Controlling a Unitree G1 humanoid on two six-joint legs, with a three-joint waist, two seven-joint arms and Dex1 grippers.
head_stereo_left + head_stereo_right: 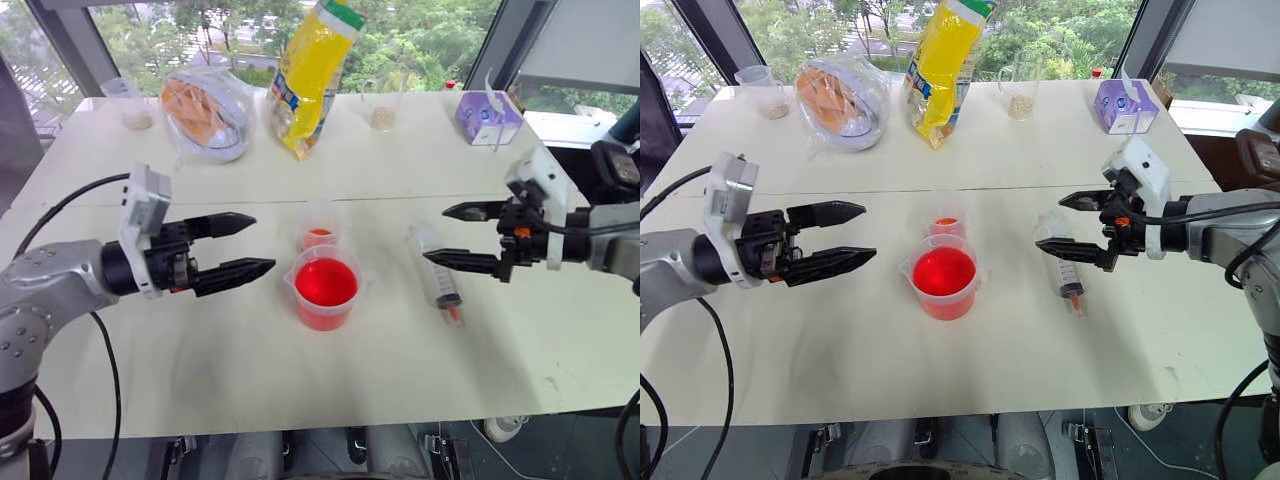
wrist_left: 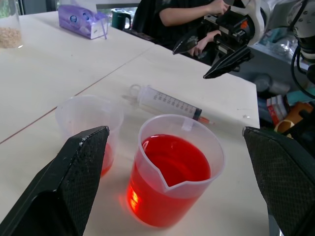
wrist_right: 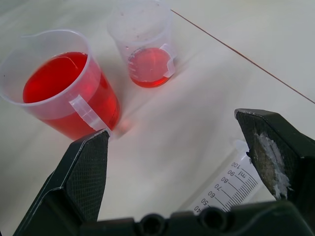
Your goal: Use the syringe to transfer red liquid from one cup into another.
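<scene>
The syringe (image 1: pixel 438 266) is seen lying flat on the white surface (image 1: pixel 200 340), just right of the spouted beaker (image 1: pixel 326 292), which is well filled with red liquid (image 1: pixel 325 282). The small narrow cup (image 1: pixel 319 231), holding a little red, stands just behind the beaker. The left gripper (image 1: pixel 240 246) and right gripper (image 1: pixel 452 234) are held above the surface with fingers spread wide, grasping nothing.

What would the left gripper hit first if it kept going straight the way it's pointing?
Probably the beaker: it sits between the open fingers of the left gripper in its wrist view, with the small cup just beside. The gripper may be above the rim, so it could pass over.
</scene>
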